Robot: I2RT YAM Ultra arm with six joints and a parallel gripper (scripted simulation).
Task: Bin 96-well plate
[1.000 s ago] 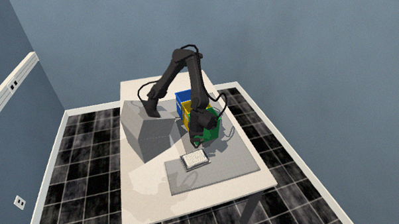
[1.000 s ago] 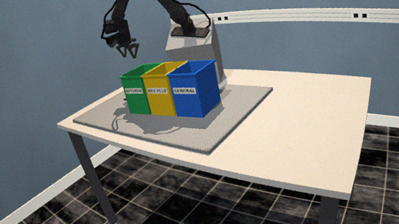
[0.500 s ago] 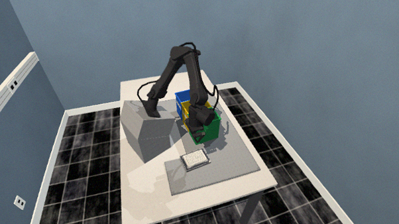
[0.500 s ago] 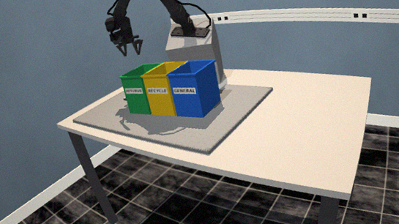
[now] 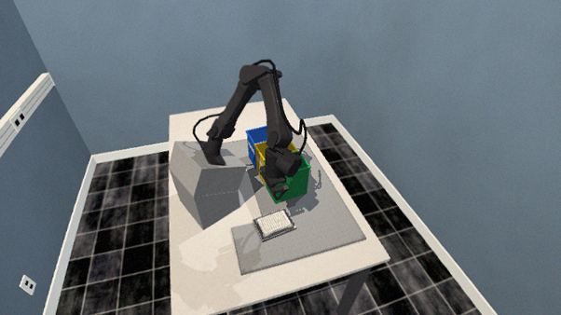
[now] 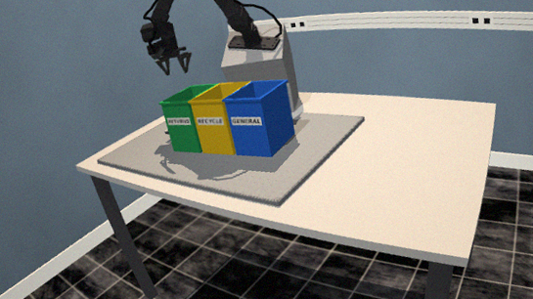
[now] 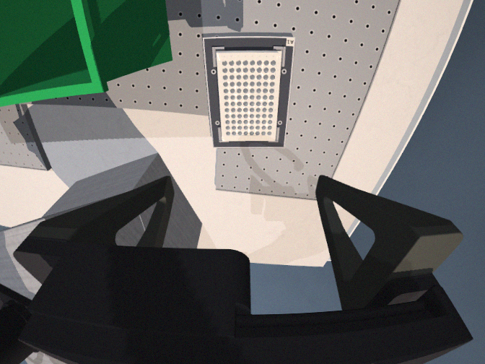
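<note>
The white 96-well plate [image 5: 274,224] lies flat in its dark plate nest on the grey mat, near the mat's front corner; it also shows in the wrist view [image 7: 248,95]. My gripper [image 5: 280,192] is open and empty, hanging high above the green bin's near side, well above and behind the plate. It shows in the exterior view [image 6: 174,64] above the green bin, and in the wrist view [image 7: 245,188]. The blue GENERAL bin [image 6: 259,117] stands upright at the end of the row nearest the arm's base.
The yellow RECYCLE bin [image 6: 214,118] and the green RETURNS bin [image 6: 181,118] stand upright next to the blue one, touching in a row. The grey pedestal [image 5: 205,179] that carries the arm stands beside the mat.
</note>
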